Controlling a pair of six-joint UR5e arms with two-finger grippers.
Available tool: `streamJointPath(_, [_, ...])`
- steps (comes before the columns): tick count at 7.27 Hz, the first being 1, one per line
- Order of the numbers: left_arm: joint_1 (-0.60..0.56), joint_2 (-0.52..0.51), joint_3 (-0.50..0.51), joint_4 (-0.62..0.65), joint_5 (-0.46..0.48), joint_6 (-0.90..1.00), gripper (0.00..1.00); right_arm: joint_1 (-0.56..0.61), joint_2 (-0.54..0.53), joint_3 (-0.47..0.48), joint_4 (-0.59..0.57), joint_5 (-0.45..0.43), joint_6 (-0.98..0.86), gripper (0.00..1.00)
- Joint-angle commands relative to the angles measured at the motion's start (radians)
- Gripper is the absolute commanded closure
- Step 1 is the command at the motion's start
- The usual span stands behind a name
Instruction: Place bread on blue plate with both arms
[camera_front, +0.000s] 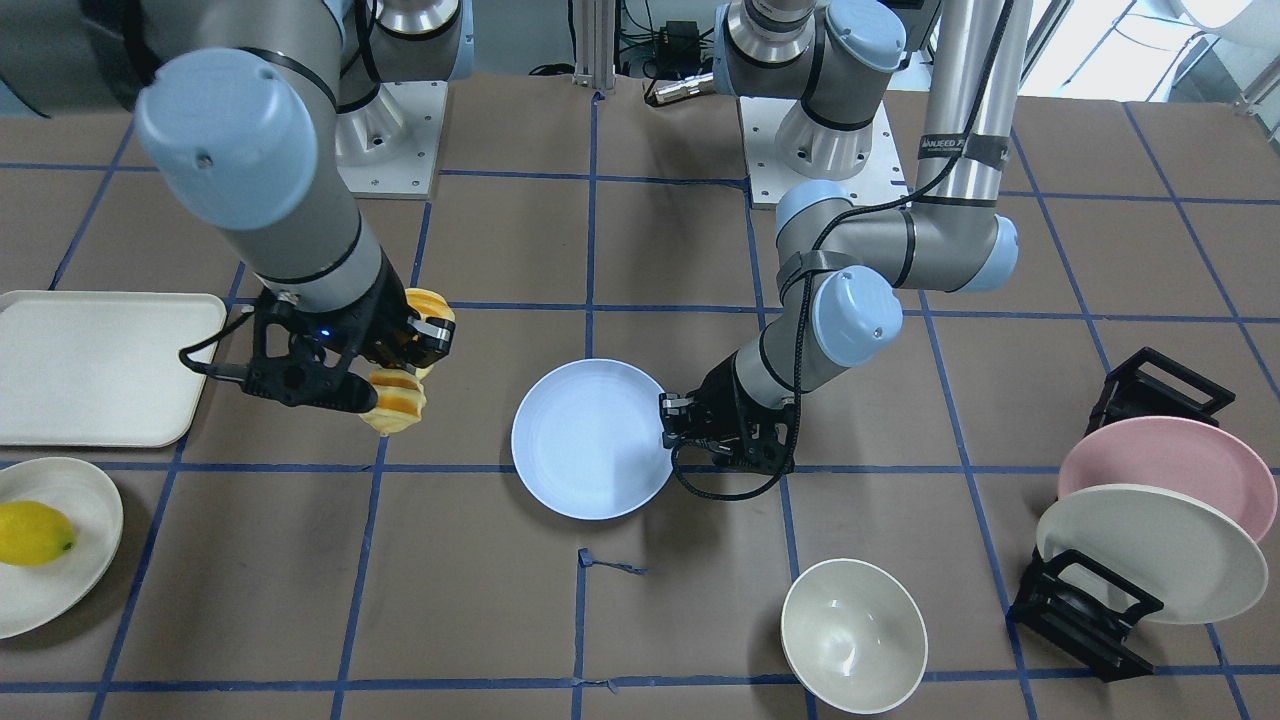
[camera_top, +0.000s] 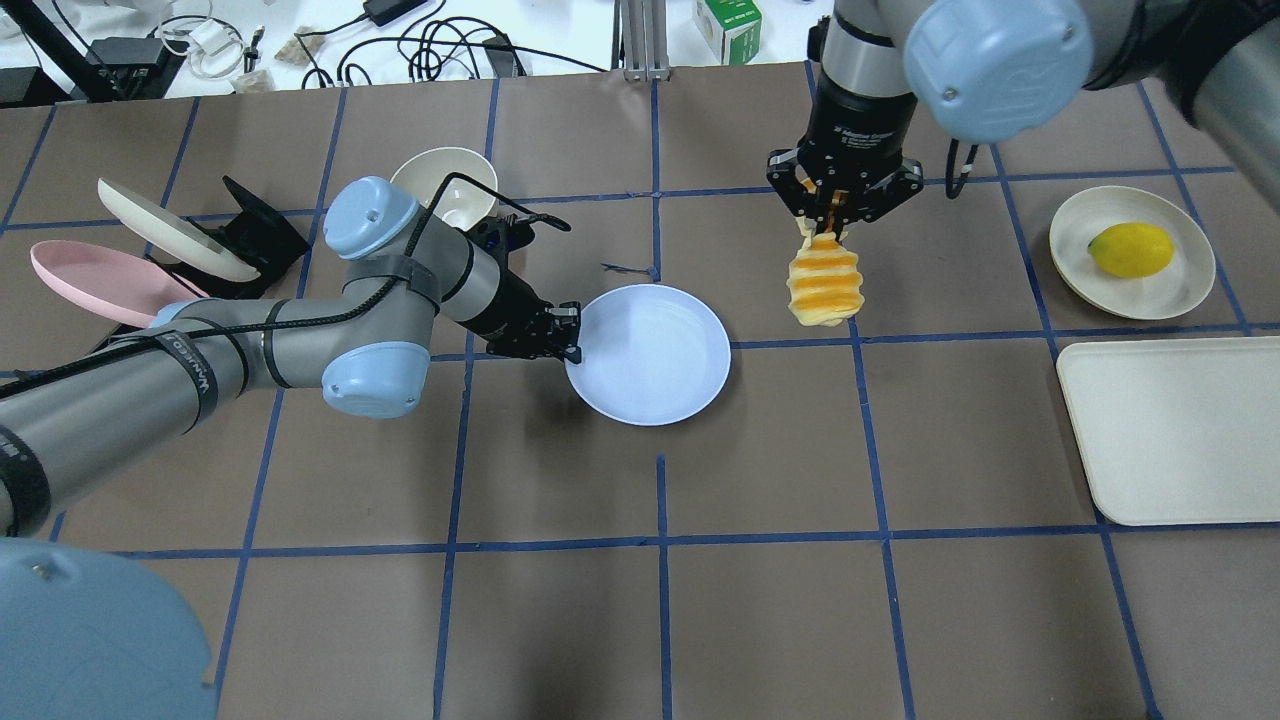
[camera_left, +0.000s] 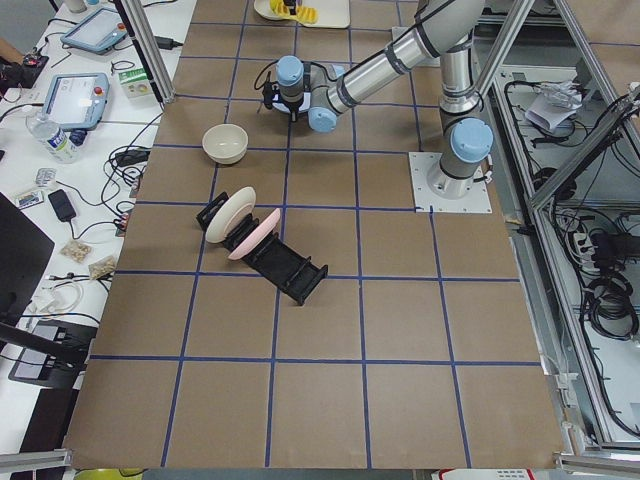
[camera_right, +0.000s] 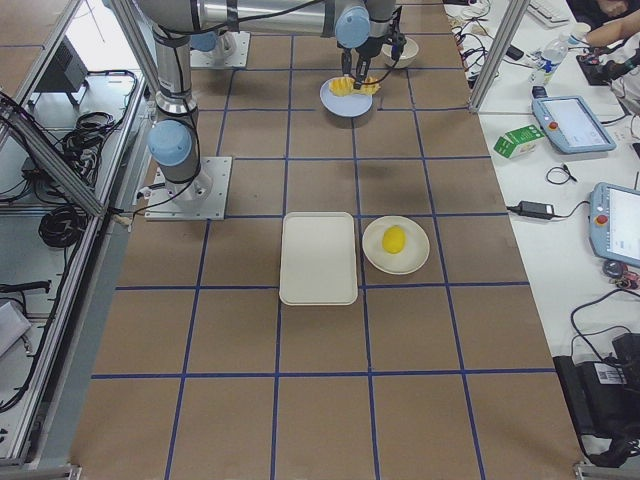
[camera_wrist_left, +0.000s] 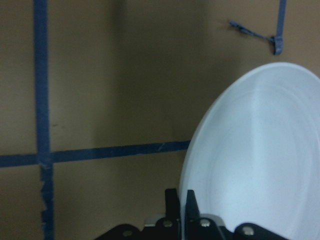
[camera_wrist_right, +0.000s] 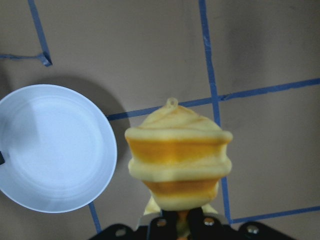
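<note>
The brown desk, ruled off in blue tape lines, takes up the middle of the room. Farthest from me, on the left arm's side of the blue plate and well apart from it, stands a cream bowl. A scrap of blue tape lies near the plate's far edge without touching it. Further out on that same side, a black rack props up a cream plate and a pink plate. On the opposite side of the blue plate, well apart, a lemon sits in a cream dish, with a pale tray just nearer me.

The desk around the blue plate is bare, so its rim is free except at one spot. There the left arm's jaws are clenched on it, the rim pinched between the two fingers. I cannot tell whether the plate rests flat or is tipped up a little.

A bit further back, between the blue plate and the tray, the right arm's jaws are clamped on the middle of the bread. It hangs from them above the desk, near the plate but clear of its rim.
</note>
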Motion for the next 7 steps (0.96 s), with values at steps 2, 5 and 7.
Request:
streamJointPath(2, [-0.015,-0.014,0.008,0.030,0.010,-0.081,0.19,0.093,0.094,0.025,-0.128,0.006,0.064,1.00])
streamJointPath(5, [0.022,0.055,0.037,-0.002,0.248,-0.112,0.00,0.164,0.177,0.076,-0.303,0.020,0.084,1.00])
streamJointPath(7, [0.023,0.136,0.171,-0.318,0.337,-0.110,0.00,0.212,0.237,0.077,-0.376,0.053,0.164,1.00])
